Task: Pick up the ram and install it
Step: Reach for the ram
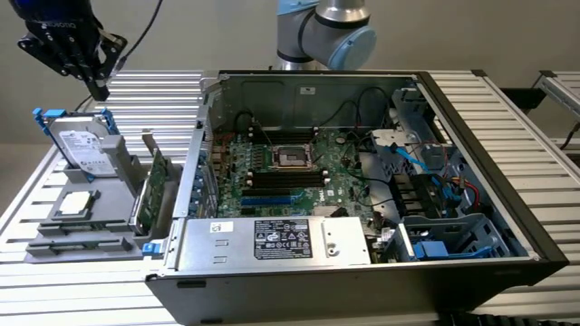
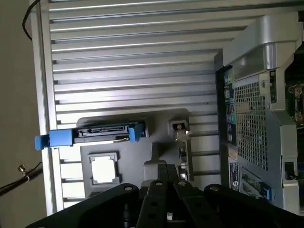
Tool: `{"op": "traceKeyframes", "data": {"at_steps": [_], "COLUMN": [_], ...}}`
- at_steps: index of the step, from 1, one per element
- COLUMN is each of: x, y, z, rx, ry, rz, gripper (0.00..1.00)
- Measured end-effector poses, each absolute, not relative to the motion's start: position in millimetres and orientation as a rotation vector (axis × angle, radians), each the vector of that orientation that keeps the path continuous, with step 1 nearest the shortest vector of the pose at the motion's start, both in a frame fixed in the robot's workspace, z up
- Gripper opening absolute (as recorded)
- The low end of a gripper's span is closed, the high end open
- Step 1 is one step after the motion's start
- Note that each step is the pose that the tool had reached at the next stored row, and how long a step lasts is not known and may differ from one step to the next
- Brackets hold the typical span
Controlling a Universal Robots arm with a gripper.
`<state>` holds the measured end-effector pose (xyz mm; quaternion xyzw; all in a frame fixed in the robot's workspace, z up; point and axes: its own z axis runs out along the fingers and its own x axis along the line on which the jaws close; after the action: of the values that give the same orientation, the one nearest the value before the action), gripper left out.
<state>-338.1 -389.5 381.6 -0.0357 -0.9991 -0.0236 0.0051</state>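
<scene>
While the tool [image 1: 98, 87] hangs pinched shut and empty over the grey tray | ram [image 1: 162, 174] stands on edge below, toward the near edge | long axis judged left-to-right.

exterior view: high, angled down into open computer case [image 1: 272, 292], mid-range | wrist view: straight down from well above table [image 2: 133, 57] | shared: grey tray [image 2: 159, 130], hard drive [image 2: 102, 133], case side
</scene>
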Motion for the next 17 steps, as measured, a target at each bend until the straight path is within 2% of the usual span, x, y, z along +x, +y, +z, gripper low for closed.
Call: {"op": "traceKeyframes", "data": {"at_steps": [17], "x": [-385], "y": [-415], "z": [381], "rx": [-0.095], "ry": [-3.130], "rz": [-0.074], "gripper": [0.11]}}
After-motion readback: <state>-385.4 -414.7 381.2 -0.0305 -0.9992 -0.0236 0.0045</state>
